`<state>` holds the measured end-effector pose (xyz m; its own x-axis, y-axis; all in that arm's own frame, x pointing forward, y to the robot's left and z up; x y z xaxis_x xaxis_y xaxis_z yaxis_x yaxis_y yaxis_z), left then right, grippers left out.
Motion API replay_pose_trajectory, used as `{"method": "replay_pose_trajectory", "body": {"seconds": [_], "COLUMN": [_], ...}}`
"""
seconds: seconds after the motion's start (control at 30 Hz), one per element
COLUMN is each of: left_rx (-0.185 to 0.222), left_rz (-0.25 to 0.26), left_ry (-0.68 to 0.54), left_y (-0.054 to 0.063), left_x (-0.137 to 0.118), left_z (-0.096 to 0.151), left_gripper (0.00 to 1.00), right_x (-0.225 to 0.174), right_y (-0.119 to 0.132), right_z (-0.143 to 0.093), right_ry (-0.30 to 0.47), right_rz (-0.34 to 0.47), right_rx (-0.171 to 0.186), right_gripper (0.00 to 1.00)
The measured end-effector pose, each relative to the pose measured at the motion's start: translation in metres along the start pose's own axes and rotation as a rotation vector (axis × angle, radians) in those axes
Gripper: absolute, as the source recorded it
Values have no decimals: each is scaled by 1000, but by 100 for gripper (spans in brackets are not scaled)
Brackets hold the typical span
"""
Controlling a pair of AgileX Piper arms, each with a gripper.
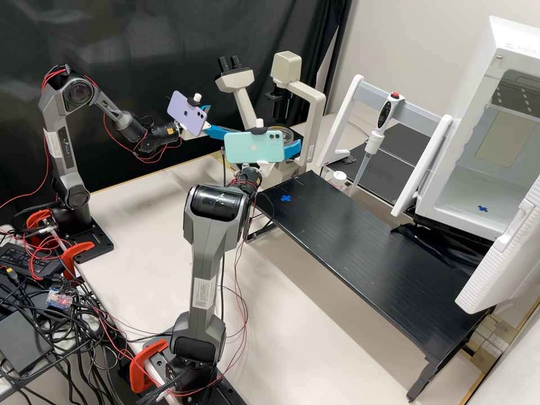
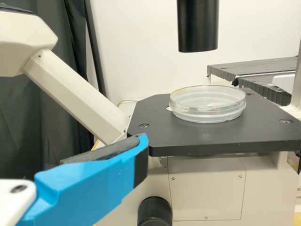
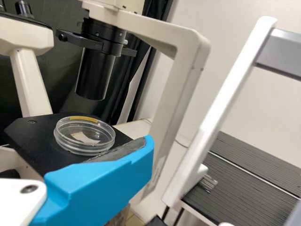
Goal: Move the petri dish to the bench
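Reference landmark: the microscope [image 1: 316, 112]. The petri dish [image 2: 207, 116], 1 clear round unit, lies flat on the black stage [image 2: 211, 139] of the microscope. The dish is upright, apart from both grippers. In the right wrist view, a yellow strip shows at the dish's rim. The black cylinder [image 3: 95, 75] of the microscope hangs above the stage level.

Left gripper [image 1: 226, 121]: set wide, its 2 blue fingers spread; located near the microscope, on its left side in the high view. Right gripper [image 1: 292, 149]: set wide; located near the microscope stage, on the high camera's side of it. Each of the 2 arms carries 1 phone at the wrist: a purple phone [image 1: 187, 113] on the left arm and a green phone [image 1: 253, 147] on the right arm. In the high view, the purple phone is left of the microscope and the green phone is in front of it.

Right of the microscope in the high view: a white stand [image 1: 340, 121] with 1 upright pipette [image 1: 372, 143], then a white cabinet [image 1: 467, 185], well apart from the microscope, with its door [image 1: 506, 259] open. In front and to the right of the microscope: a long black platform [image 1: 365, 247] bearing 1 blue cross mark [image 1: 286, 198]. Behind the microscope: a black curtain [image 1: 169, 39].
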<state>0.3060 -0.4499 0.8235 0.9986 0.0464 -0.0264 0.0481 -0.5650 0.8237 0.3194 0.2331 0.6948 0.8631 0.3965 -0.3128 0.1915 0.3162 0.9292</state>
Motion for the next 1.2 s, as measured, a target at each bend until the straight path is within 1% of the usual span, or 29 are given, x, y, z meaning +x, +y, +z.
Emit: {"method": "replay_pose_trajectory", "body": {"seconds": [0.1,0.3,0.4,0.47,0.63,0.7,0.9,0.97,1.1,1.13,1.2], "left_rx": [0,0,0,0,0,0,0,0,0,0,0], "left_rz": [0,0,0,0,0,0,0,0,0,0,0], "left_ry": [0,0,0,0,0,0,0,0,0,0,0], "left_y": [0,0,0,0,0,0,0,0,0,0,0], "left_x": [0,0,0,0,0,0,0,0,0,0,0], "left_z": [0,0,0,0,0,0,0,0,0,0,0], "left_gripper": [100,100,100,100,100,100,100,100,100,100,100], "right_x": [18,57,74,85,108,115,128,131,135,135,136], "right_y": [1,-5,-5,-5,-9,-11,-24,-27,-32,-33,-38], "right_z": [-4,-7,-6,-5,-2,-2,3,4,7,8,10], "right_ry": [2,-4,-11,-14,-38,-42,-75,-86,-100,-102,-108], "right_rz": [-15,-61,-76,-75,-83,-97,-150,-156,-155,-157,-166], "right_rx": [-5,4,8,16,65,70,113,138,175,177,179], "right_gripper": [100,100,100,100,100,100,100,100,100,0,0]}}
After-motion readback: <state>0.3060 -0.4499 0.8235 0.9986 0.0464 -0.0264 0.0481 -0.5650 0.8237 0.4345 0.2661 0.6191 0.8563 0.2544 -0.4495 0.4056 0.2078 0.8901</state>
